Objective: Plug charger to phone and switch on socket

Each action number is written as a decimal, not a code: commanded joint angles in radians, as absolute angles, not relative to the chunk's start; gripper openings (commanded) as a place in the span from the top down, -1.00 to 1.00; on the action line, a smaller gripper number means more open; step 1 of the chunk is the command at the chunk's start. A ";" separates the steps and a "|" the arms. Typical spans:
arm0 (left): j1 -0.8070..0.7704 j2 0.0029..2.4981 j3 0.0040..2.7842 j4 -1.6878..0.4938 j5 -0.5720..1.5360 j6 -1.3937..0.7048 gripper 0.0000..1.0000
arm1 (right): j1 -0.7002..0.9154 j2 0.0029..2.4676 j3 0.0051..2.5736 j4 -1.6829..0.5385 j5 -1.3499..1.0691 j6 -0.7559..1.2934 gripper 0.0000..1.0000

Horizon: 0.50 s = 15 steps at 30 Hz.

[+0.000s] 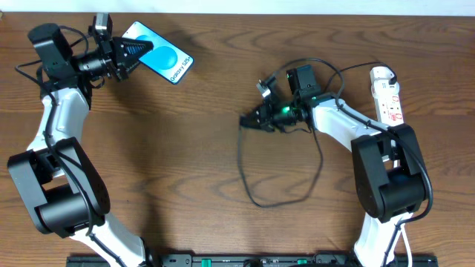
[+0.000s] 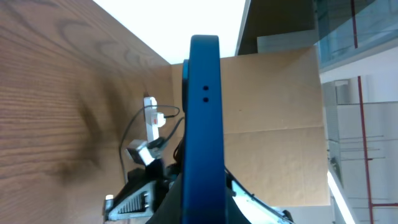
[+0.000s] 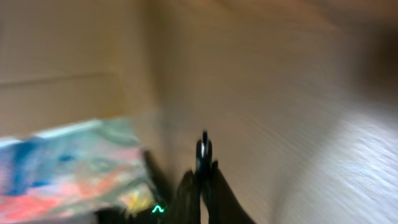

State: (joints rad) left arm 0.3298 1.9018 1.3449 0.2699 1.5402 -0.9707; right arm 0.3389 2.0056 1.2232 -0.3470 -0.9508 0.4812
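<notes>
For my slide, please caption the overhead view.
Left gripper holds the phone; right gripper holds the charger; socket at far right.

White links, bulky black joints and thin black cables make up the left arm (image 1: 54, 122) and right arm (image 1: 335, 126).

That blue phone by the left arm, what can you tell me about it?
The phone is a slim rectangle with a bright blue screen showing a teal circle and dark "Galaxy" text. It is held diagonally above the left of the table, screen up, one end clamped in the left gripper. The left wrist view shows its dark blue edge with two tiny holes. No cable is seen plugged in.
</notes>
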 commanded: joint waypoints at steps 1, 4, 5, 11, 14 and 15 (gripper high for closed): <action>0.329 1.879 1.352 0.279 1.573 -0.938 0.85 | 0.345 1.998 1.311 -0.479 -0.631 0.312 0.98; 0.329 1.879 1.352 0.279 1.573 -0.935 0.86 | 0.362 1.998 1.373 -0.584 -0.510 0.293 0.98; 0.329 1.879 1.352 0.279 1.573 -0.935 0.86 | 0.366 1.998 1.383 -0.596 -0.489 0.294 0.98; 0.329 1.879 1.352 0.279 1.572 -0.935 0.86 | 0.396 1.998 1.398 -0.624 -0.375 0.323 0.89; 0.329 1.879 1.352 0.279 1.573 -0.935 0.86 | 0.421 1.998 1.398 -0.638 -0.306 0.364 0.56; 0.329 1.879 1.352 0.279 1.573 -0.935 0.86 | 0.429 1.998 1.398 -0.638 -0.288 0.378 0.47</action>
State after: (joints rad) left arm 0.3302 1.9018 1.3449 0.2703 1.5402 -0.9596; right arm 0.4011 2.0052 1.3861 -0.6338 -0.4053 0.3431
